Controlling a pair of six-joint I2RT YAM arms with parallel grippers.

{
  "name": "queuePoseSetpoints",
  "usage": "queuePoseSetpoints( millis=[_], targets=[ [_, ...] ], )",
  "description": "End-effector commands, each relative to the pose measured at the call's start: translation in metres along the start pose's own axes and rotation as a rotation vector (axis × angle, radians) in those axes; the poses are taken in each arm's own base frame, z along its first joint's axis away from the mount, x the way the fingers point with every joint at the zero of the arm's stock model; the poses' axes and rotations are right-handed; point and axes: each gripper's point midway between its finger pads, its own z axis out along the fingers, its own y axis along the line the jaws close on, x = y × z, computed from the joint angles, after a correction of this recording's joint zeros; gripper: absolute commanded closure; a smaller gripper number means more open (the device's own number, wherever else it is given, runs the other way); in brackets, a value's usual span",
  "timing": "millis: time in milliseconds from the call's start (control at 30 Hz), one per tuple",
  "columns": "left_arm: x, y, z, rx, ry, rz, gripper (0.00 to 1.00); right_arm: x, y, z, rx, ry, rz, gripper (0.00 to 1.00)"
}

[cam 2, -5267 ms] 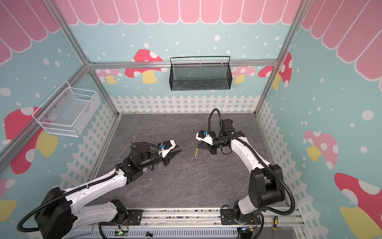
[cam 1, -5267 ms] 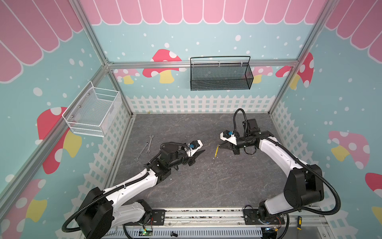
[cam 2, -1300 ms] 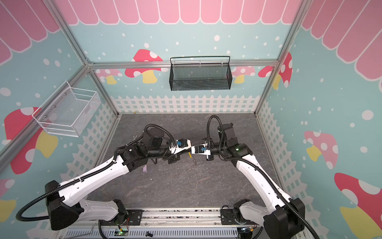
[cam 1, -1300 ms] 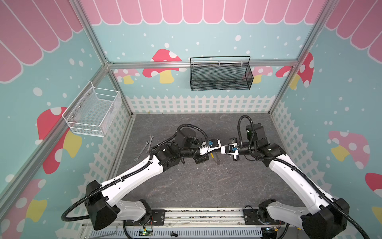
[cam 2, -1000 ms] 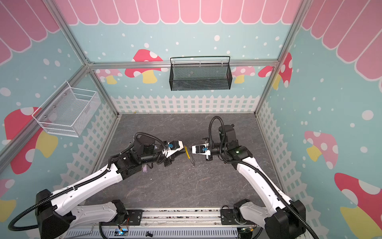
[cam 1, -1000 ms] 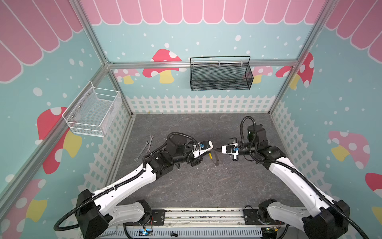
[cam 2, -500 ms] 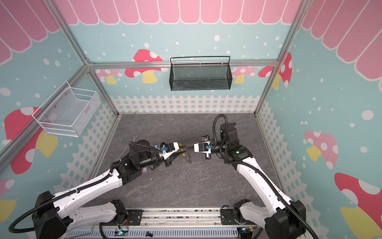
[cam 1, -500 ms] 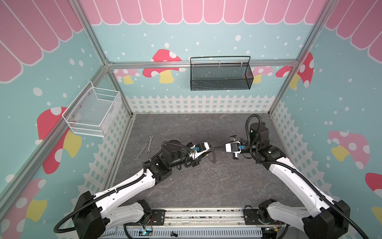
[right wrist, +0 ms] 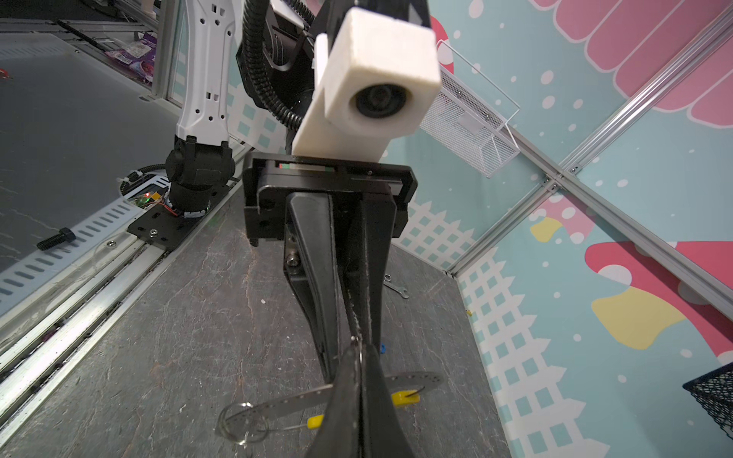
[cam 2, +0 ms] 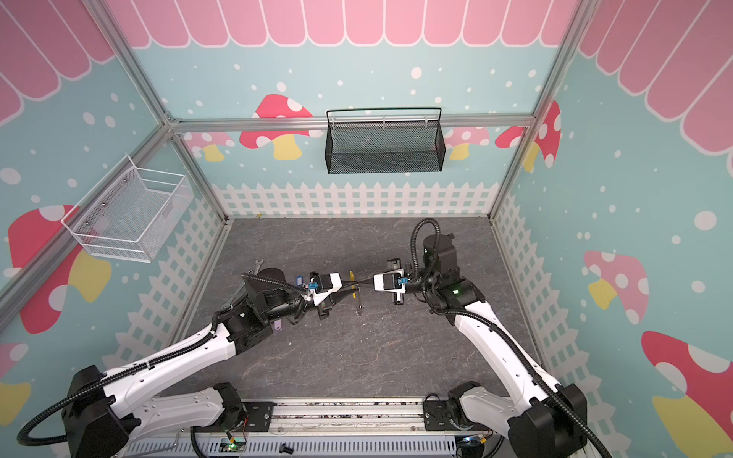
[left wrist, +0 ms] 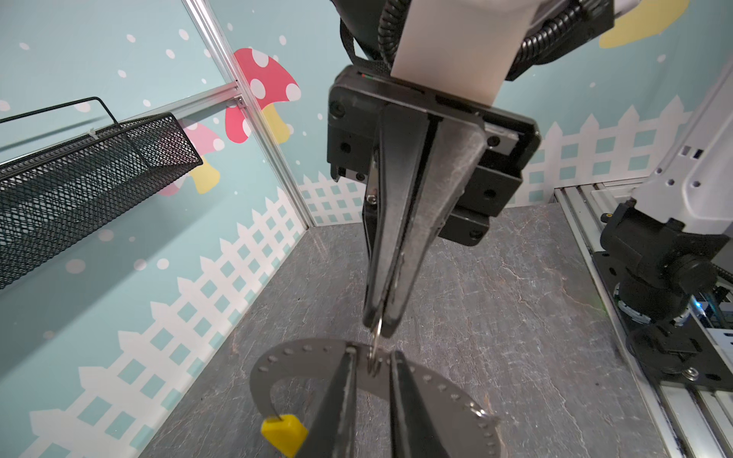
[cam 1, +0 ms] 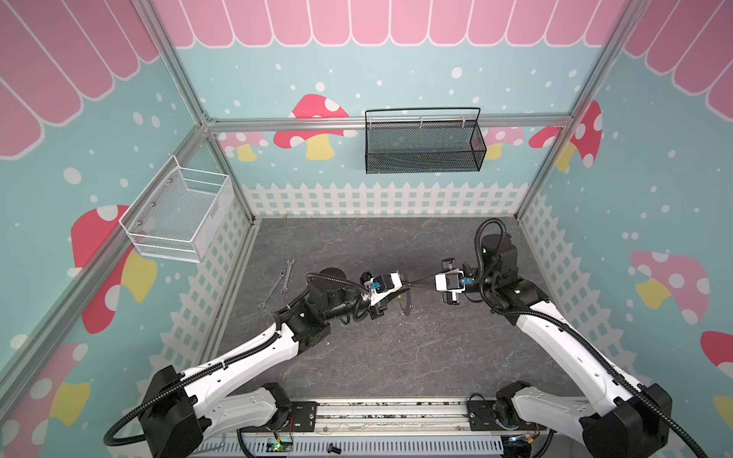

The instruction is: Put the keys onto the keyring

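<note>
Two grippers tip-to-tip mid-air | right gripper (left wrist: 378, 329) clenched on keyring (left wrist: 301, 353) wire | left gripper (left wrist: 373, 355) barely parted, grip unclear | keyring dangles over table (cam 1: 377, 357) | risk: thin wire slips, hoop drops.

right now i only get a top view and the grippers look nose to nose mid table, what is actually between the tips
observer: A small ring. In the left wrist view the right gripper is shut on its thin wire.
operator: and the left one, is it gripping
observer: The left gripper has its fingers either side of that ring with a slit between them; whether they pinch it I cannot tell.
operator: where is the keyring then
observer: Flat-on to the left wrist camera: the keyring is a grey dotted band crossing at those fingers, with a yellow end piece.
</note>
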Motion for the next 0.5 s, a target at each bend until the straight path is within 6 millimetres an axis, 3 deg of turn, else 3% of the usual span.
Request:
queuePoseSetpoints(
  millis=[0,467],
  targets=[
    [-0.009,0.000,0.002,0.020,-0.025,0.008,0.86,-0.006,0.007,0.001,-0.025,-0.036,-0.005,1.00],
    [-0.021,0.000,0.005,0.044,-0.039,0.035,0.99,0.002,0.007,0.003,-0.030,-0.027,0.030,1.00]
  ],
)
